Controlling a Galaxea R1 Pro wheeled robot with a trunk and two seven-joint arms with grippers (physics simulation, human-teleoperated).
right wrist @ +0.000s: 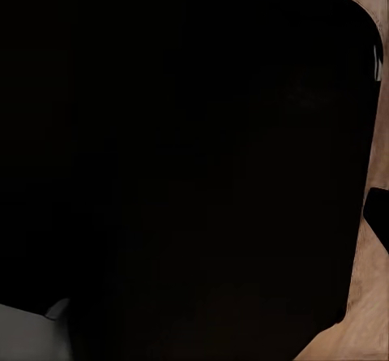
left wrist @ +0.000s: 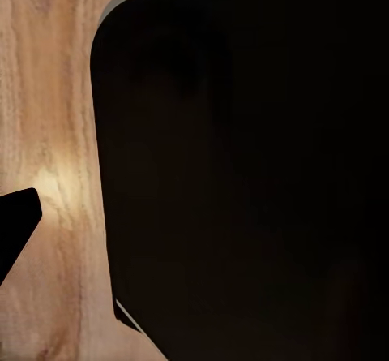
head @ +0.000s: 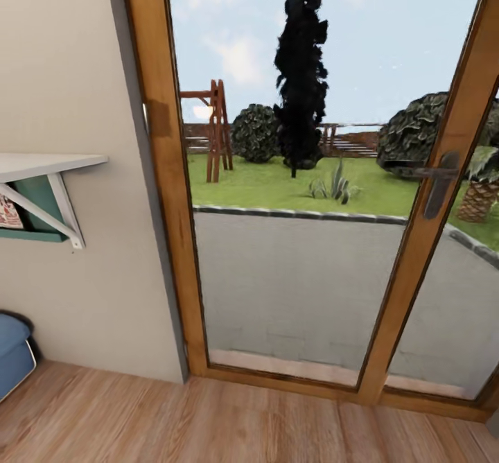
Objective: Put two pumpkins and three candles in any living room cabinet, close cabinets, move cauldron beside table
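The pumpkins, candles, cabinet, cauldron and table are out of view. In the head view I face a glass door (head: 298, 276) in a wooden frame (head: 166, 172), with a garden behind it. The left wrist view looks down on a large black rounded body (left wrist: 243, 174) over wood floor (left wrist: 57, 134), with one dark fingertip (left wrist: 14, 223) at the picture's edge. In the right wrist view the same kind of black body (right wrist: 178, 150) covers nearly everything, and a dark fingertip (right wrist: 378, 215) pokes in at the edge. The fingers' spacing is not visible.
A dark lever handle (head: 438, 186) sits on the door's right stile. A white bracket shelf (head: 41, 165) juts from the beige wall at left, with a blue cushioned object (head: 12, 355) on the floor below it. Wood floor (head: 208, 421) runs up to the door.
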